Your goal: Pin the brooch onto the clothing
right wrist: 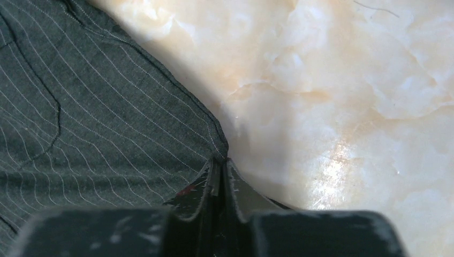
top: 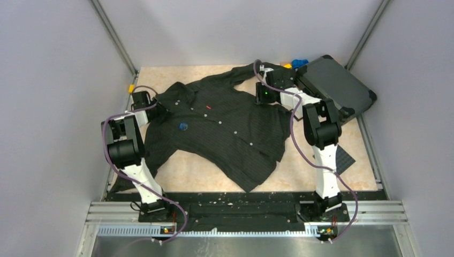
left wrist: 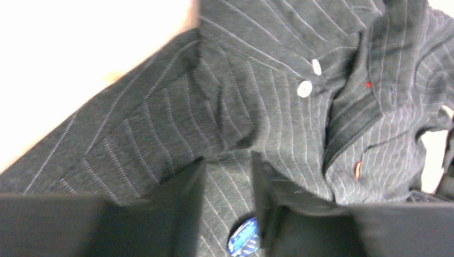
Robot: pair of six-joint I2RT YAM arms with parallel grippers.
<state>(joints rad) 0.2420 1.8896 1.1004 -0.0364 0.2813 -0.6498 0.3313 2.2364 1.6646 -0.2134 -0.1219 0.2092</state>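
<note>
The brooch (top: 183, 127) lies on the left chest panel of the pinstriped shirt (top: 235, 128), beside the button placket and below the collar. It is round, so it has no long axis to line up with. Whether its pin has gone through the cloth cannot be told.

The left pincer (left wrist: 229, 160) is much the nearer. In its wrist view the brooch sits low between the two dark fingers (left wrist: 184, 193), just beside the right-hand one and back toward the wrist from the tips. The tips point past it toward the white buttons (left wrist: 304, 88) and the red tag (left wrist: 357, 170). This pincer is partly open, with striped cloth and the brooch showing in the gap and nothing visibly gripped. I judge it must draw back toward the brooch before closing.

The right pincer (right wrist: 219, 163) is well apart from the brooch, at the shirt's back edge. Its fingers are almost together and appear to pinch that hem just over the pale tabletop (right wrist: 348, 107). Its arm reaches forward with the elbow bent.
</note>
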